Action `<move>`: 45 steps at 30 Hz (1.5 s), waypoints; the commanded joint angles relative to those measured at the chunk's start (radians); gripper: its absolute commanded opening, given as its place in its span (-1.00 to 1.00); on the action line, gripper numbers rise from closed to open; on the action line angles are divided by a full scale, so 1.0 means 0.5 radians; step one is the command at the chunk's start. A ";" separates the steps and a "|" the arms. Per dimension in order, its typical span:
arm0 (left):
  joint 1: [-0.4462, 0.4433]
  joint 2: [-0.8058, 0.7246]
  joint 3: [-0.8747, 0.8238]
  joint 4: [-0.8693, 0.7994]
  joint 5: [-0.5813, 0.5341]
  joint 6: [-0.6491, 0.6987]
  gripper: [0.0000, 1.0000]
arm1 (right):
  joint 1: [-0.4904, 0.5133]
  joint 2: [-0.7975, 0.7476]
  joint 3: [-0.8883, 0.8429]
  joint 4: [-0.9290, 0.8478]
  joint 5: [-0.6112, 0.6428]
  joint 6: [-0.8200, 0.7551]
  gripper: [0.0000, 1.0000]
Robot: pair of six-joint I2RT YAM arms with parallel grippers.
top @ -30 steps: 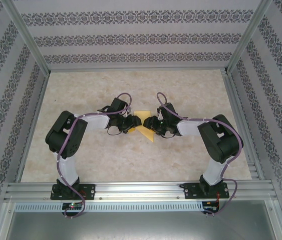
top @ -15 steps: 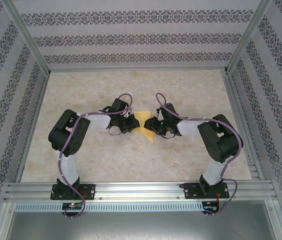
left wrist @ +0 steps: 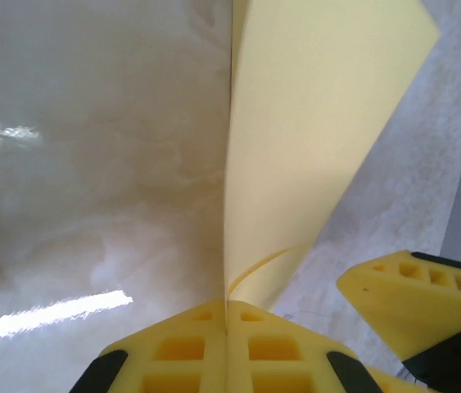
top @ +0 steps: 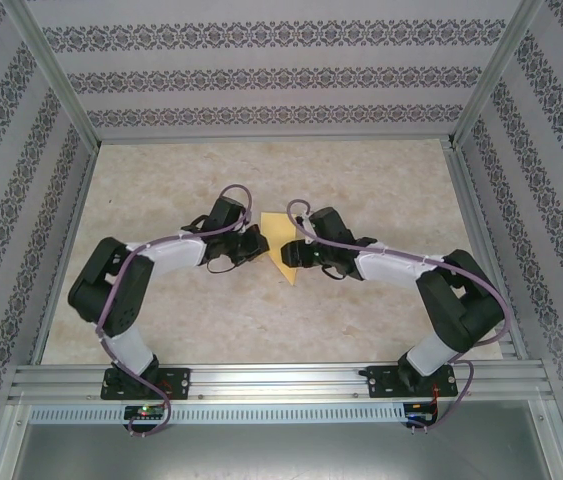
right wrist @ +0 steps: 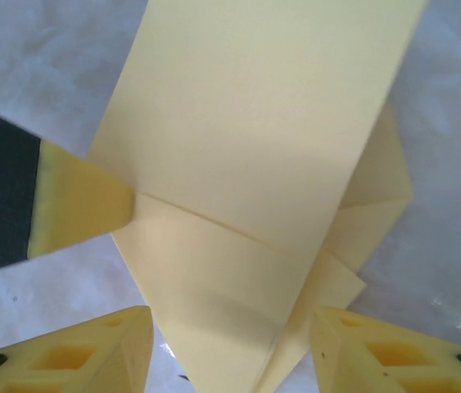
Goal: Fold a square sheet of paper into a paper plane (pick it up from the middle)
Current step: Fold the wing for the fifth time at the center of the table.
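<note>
1. L arm (top: pixel 121 290), R arm (top: pixel 461 300): elbows bent outward, forearms angled in over table (top: pixel 211 320) centre.
2. L gripper (left wrist: pixel 226 309): jaws closed, pinching paper sheet (left wrist: pixel 312 123) by its edge.
3. R gripper (right wrist: pixel 230 321): jaws apart, straddling sheet's folded tip; contact unclear.
4. Sheet: partly folded, sides partly hidden by both grippers in top view.

a robot lab cell: aluminium frame (top: pixel 281 381), wallpapered walls (top: pixel 261 80), marble-look tabletop (top: pixel 381 180).

The square sheet of paper (top: pixel 277 232) is pale yellow-orange; the desk (top: pixel 261 320) is marbled beige. Walls (top: pixel 261 80) carry grey floral stripes on white. Jaws are yellow, arms (top: pixel 171 250) black and white, cables (top: pixel 227 190) purple.
</note>
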 commanded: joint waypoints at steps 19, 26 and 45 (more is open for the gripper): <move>-0.024 -0.691 -0.232 -0.240 -0.603 -0.152 -1.00 | 0.206 -0.211 -0.098 0.338 0.373 -0.251 0.22; -0.023 -0.475 -0.256 -0.150 -0.524 -0.186 -1.00 | 0.261 -0.089 -0.115 0.503 0.233 -0.345 0.20; -0.022 -0.354 -0.154 -0.301 -0.531 -0.221 -1.00 | 0.501 0.475 -0.176 1.328 0.280 -0.994 -0.05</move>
